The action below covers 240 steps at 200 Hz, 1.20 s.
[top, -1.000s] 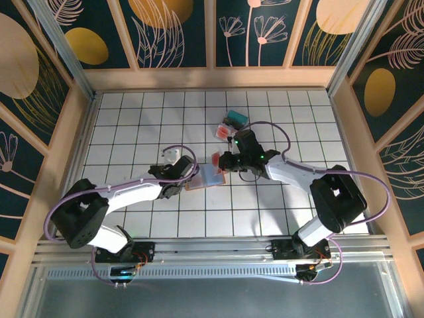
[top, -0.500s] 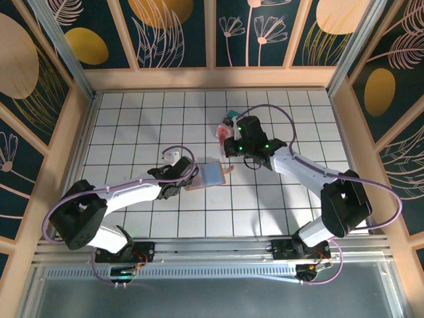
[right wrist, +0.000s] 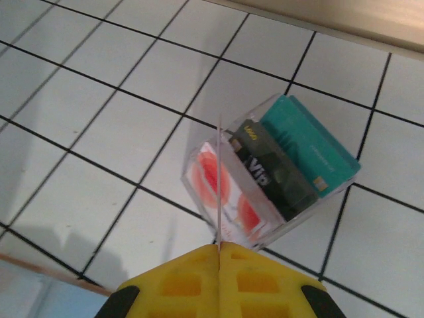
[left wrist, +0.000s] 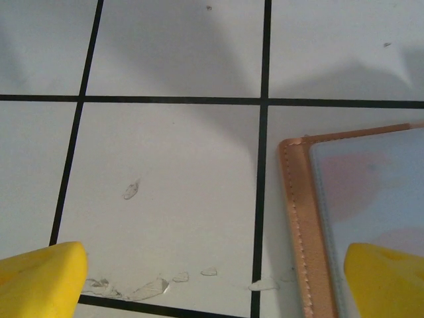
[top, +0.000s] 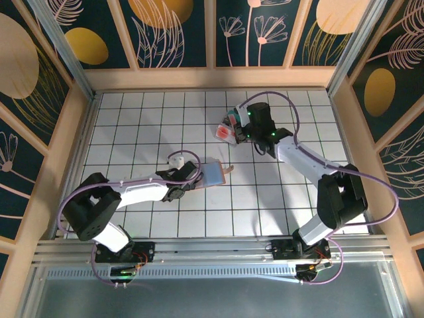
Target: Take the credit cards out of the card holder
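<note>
— checking: where does the card holder [top: 213, 174] lie?
— open on the bench [top: 132, 119], its stitched edge running between the wide-open left fingers [left wrist: 40, 281]. right fingers [right wrist: 192, 278], well beyond the holder, pinch a thin card [right wrist: 218, 199] over the clear box [right wrist: 192, 165]. left arm's nearer.

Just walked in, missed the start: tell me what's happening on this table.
The right gripper is shut on a thin card, seen edge-on, above the clear box holding red, dark and teal cards. The left gripper is open at the edge of the card holder, which lies open on the tiled table.
</note>
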Motion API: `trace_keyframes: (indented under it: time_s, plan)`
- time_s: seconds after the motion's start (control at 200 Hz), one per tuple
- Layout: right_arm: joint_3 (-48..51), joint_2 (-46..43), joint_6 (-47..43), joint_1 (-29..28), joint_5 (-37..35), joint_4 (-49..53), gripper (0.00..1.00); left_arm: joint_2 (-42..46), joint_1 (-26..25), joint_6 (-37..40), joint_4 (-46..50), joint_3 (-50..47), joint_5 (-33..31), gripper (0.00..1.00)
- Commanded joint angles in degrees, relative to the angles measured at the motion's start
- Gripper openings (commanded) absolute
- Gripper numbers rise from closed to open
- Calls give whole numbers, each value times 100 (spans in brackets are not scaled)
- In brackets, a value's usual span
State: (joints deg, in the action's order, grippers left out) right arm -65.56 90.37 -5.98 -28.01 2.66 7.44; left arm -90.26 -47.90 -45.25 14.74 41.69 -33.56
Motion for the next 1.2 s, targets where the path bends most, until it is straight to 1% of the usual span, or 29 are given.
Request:
trace_keyframes:
  time_s: [0.0,0.235,0.33,0.576,0.771,1.196]
  plan:
    - [-240,230,-616,133,296,-137,0,-221,79,66,11,93,-273,99]
    - [-713,777,-1136,202,685,134,0,-395,414,365,-57,21,-320,99]
    - [-1038,1106,-1293,200,641,368,0,-363,435,451,0,67,-304,99]
    - [-1709,1696,-1816,225,578,922,0,91,431,490,105,17,27,99]
    - [-2050,1937,-2035,259,850,1370,0,492,431,421,169,-20,128,99]
    - [-2424,2399,-2179,322,844,2015,0,991,431,308,283,20,29,99]
